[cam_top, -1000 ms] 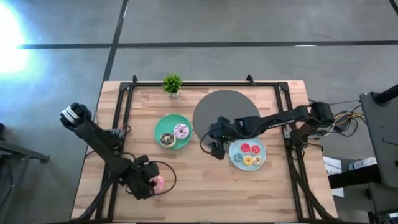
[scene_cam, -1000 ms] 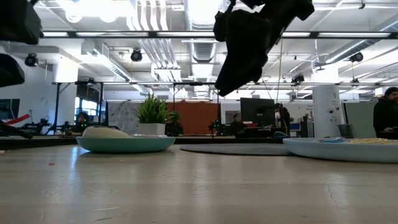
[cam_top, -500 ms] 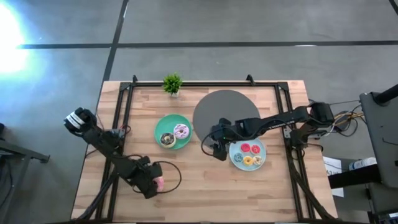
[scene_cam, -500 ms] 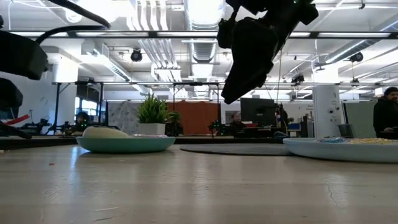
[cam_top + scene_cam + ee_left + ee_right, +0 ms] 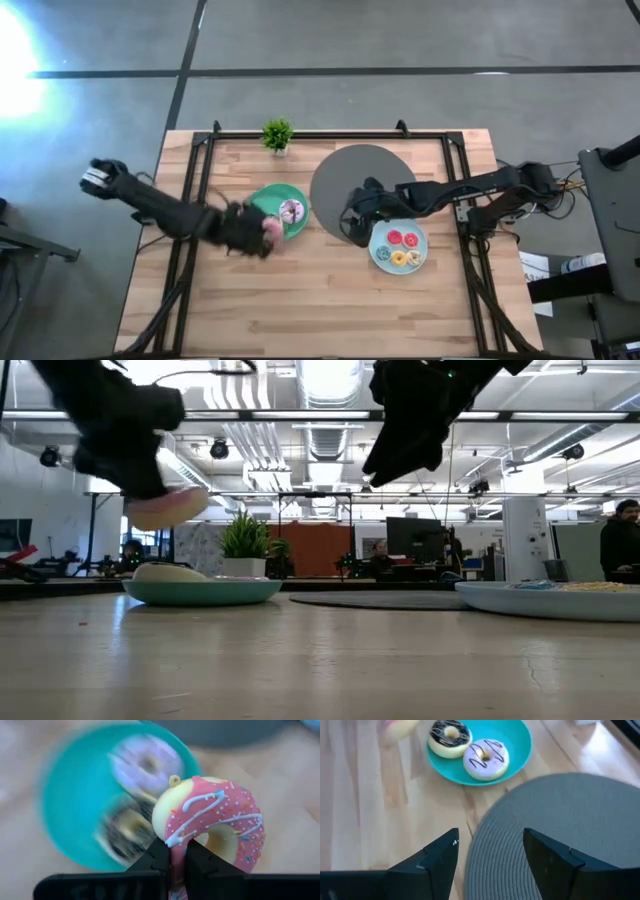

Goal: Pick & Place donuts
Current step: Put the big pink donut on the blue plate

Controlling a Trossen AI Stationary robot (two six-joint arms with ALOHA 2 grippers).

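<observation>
My left gripper (image 5: pixel 252 231) is shut on a pink donut (image 5: pixel 215 827) with white drizzle and sprinkles. It holds it in the air over the near left rim of the green plate (image 5: pixel 262 200). On that plate lie a dark chocolate donut (image 5: pixel 450 737) and a pink-white donut (image 5: pixel 486 756). In the low view the pink donut (image 5: pixel 166 507) hangs above the plate (image 5: pixel 200 591). My right gripper (image 5: pixel 490 862) is open and holds nothing. It hovers at the near edge of the grey mat (image 5: pixel 362 172), beside the light-blue plate (image 5: pixel 378 258) of mini donuts. My left gripper pinches the pink donut between its two fingers at the part of the ring nearest the gripper (image 5: pixel 176 862). The donut is lifted clear, tilted, with its iced face toward the wrist camera. In the low view it hangs just below the fingers (image 5: pixel 140 480).
A small potted plant (image 5: pixel 277 133) stands at the far edge. The round grey mat (image 5: pixel 560 830) lies between the two plates. Black frame rails (image 5: pixel 200 180) run along the table's left and right sides. Bare wood lies across the near half.
My left gripper has shut on the pink donut at the near left of the table. It has lifted it clear and swung fast toward the far right, to the green plate's rim. My right gripper has risen a little and shifted slightly toward the far edge, still open.
</observation>
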